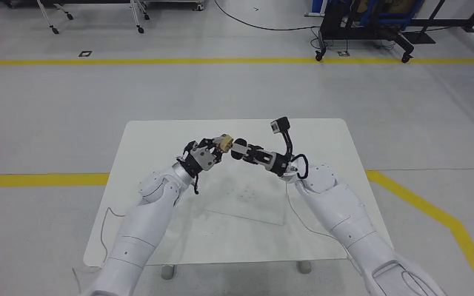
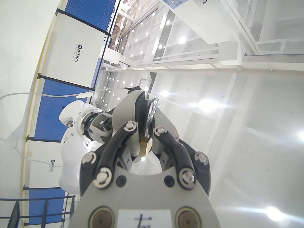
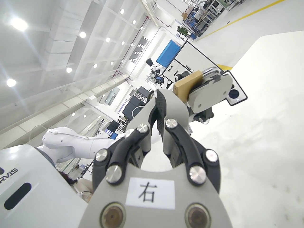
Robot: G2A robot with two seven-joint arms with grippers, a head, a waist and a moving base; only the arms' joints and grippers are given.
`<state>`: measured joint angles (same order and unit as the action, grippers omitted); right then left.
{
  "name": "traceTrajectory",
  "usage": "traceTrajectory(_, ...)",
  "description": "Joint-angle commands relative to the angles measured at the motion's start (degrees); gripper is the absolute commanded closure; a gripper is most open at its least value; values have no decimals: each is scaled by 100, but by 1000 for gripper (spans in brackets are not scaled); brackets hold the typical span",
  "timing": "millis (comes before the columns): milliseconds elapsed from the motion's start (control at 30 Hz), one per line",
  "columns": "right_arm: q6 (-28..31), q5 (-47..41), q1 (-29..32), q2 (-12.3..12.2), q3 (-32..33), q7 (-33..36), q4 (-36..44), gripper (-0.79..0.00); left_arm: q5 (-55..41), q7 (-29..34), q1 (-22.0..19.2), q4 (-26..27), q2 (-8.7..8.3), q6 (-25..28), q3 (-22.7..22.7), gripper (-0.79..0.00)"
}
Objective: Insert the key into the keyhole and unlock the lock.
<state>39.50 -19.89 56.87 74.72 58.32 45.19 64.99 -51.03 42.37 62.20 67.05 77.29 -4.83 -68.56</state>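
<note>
A brass padlock point(image 1: 223, 140) with a silver shackle point(image 2: 152, 107) hangs above the middle of the white table point(image 1: 326, 140). My left gripper point(image 2: 148, 119) is shut on the padlock, whose brass body point(image 3: 187, 85) sticks out sideways from the fingers. My right gripper point(image 3: 158, 96) is shut, with its black pads pressed together. Its tips are just short of the padlock's brass end. Nothing is between its pads. In the top view the right gripper point(image 1: 238, 151) meets the left gripper point(image 1: 211, 150) nose to nose.
A clear plastic sheet point(image 1: 248, 200) lies flat on the table below the two grippers. Both forearms slant in from the table's near edge. Wheeled frames point(image 1: 363, 33) stand on the floor far beyond the table.
</note>
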Motion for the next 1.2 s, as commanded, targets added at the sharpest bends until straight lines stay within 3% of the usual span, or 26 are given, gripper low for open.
traceTrajectory(0,54,169,62,-36,101,-46,61,-120,496,-226,45,114,-22,448,-9,0)
traceTrajectory(100,6,1189,162,-124,309,-416,234,-166,1609,-752,143,380,-74,1009,27,0)
traceTrajectory(167,-184,2177,299,-183,417,-783,574,-194,2237,-1053,227,610,-103,1111,66,0)
traceTrajectory(267,-669,3700,585,-264,529,-1277,1297,-274,2692,-1290,359,944,-130,972,100,0)
traceTrajectory(467,-1551,5840,1130,-378,691,-1880,2464,-296,3248,-1648,503,1330,-160,631,135,0)
traceTrajectory(833,-1848,6248,1167,-369,529,-1984,2530,-332,3414,-1759,541,1424,-156,537,174,0)
traceTrajectory(1033,-2119,6988,1218,-376,473,-2333,2670,-339,3405,-1740,525,1405,-166,282,126,0)
traceTrajectory(1067,-2169,7044,1250,-372,461,-2430,2702,-379,3408,-1723,509,1406,-168,206,121,0)
traceTrajectory(1100,-2183,6973,1281,-365,470,-2564,2713,-770,3433,-1725,495,1406,-171,162,113,0)
traceTrajectory(1167,-2189,6851,1305,-358,486,-2667,2702,-785,3455,-1728,481,1411,-174,139,101,0)
